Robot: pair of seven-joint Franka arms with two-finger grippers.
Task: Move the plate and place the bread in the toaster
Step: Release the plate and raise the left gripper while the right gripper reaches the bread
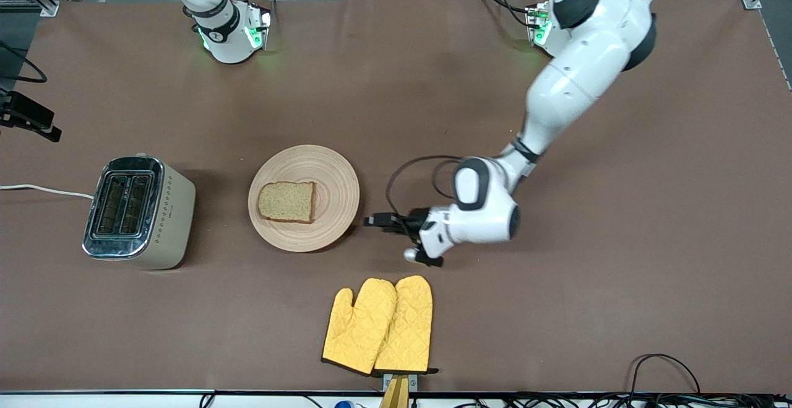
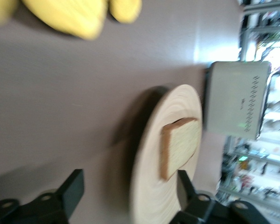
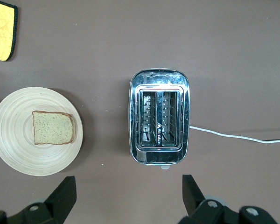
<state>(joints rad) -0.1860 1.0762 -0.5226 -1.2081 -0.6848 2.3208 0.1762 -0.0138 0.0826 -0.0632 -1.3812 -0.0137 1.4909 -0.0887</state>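
I read the plate (image 1: 304, 198) move as probably done: it sits mid-frame beside the toaster (image 1: 140, 212), and my left gripper (image 1: 378, 220) stands wide, empty, at its rim. The bread (image 1: 287, 201) lies on it, not yet toasted; my right gripper (image 3: 126, 196) waits wide over the toaster.

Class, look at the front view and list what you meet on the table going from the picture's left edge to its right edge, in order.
white cord → toaster → plate with the bread on it → left gripper, open beside the plate. The yellow oven mitts overlap this span, so they are left out.
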